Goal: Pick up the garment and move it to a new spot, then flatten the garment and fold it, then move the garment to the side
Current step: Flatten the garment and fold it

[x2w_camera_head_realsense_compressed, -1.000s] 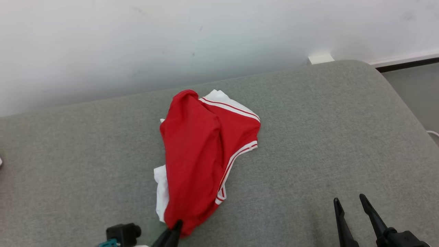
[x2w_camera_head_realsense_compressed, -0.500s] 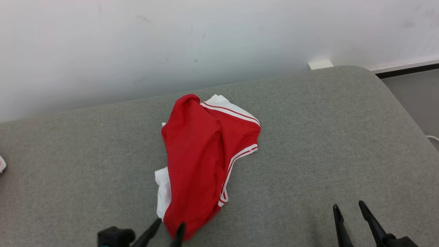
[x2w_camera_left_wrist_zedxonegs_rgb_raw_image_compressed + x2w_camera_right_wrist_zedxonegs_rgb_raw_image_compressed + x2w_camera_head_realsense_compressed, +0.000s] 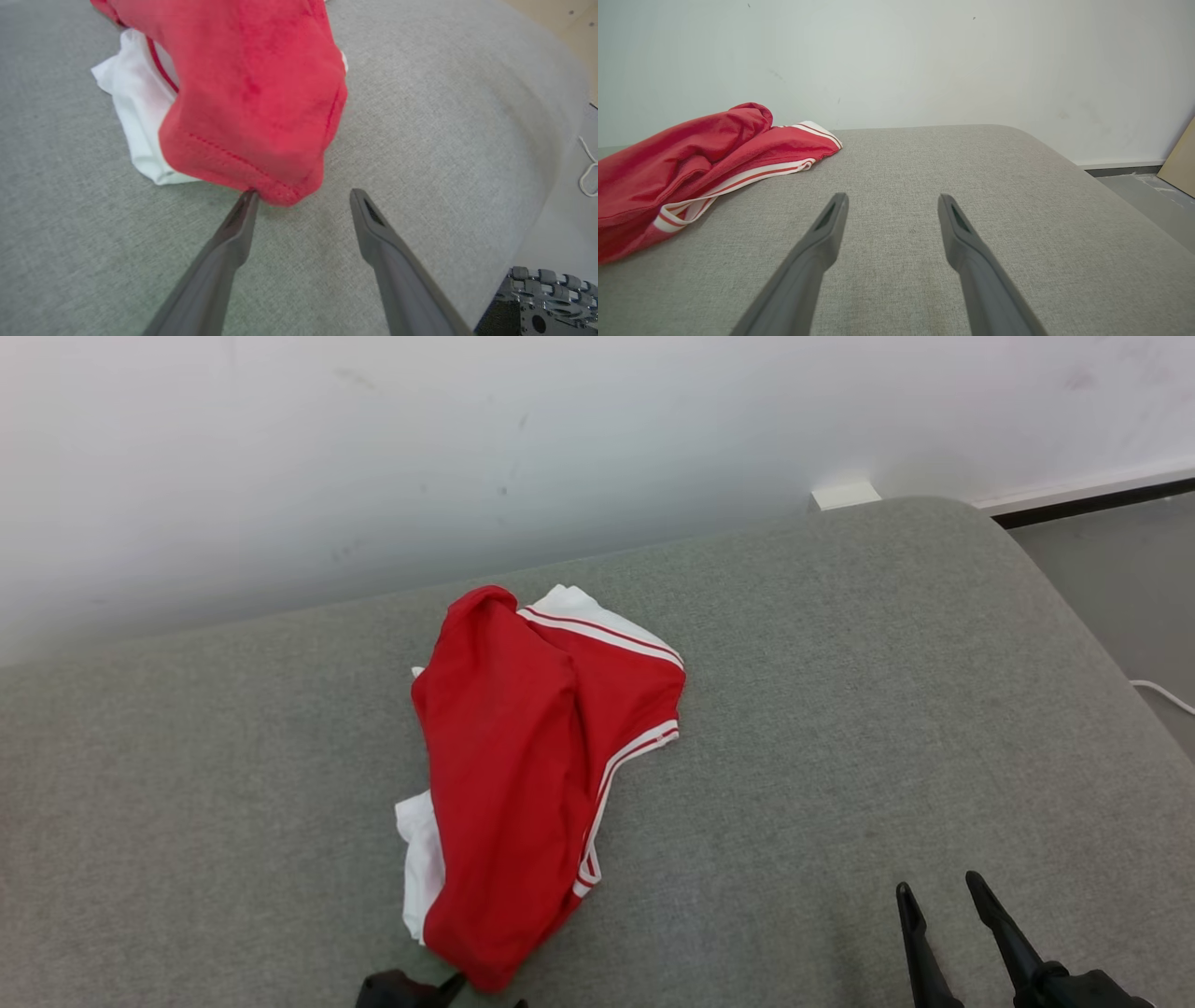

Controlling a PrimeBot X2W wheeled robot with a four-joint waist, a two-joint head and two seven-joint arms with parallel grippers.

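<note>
Garment (image 3: 523, 765), red with white trim, lies bunched mid-frame in the head view on the grey cushion (image 3: 840, 709). The left gripper (image 3: 303, 196) is spread open, 1 fingertip touching the near hem. The right gripper (image 3: 937, 885), also open, sits at the lower right, well apart. Flattening looks like the job: pinch just the red hem, not the white layer (image 3: 135, 107), and draw it out low. How the folds stack underneath is hidden, and the head view's bottom edge cuts off the left gripper.
</note>
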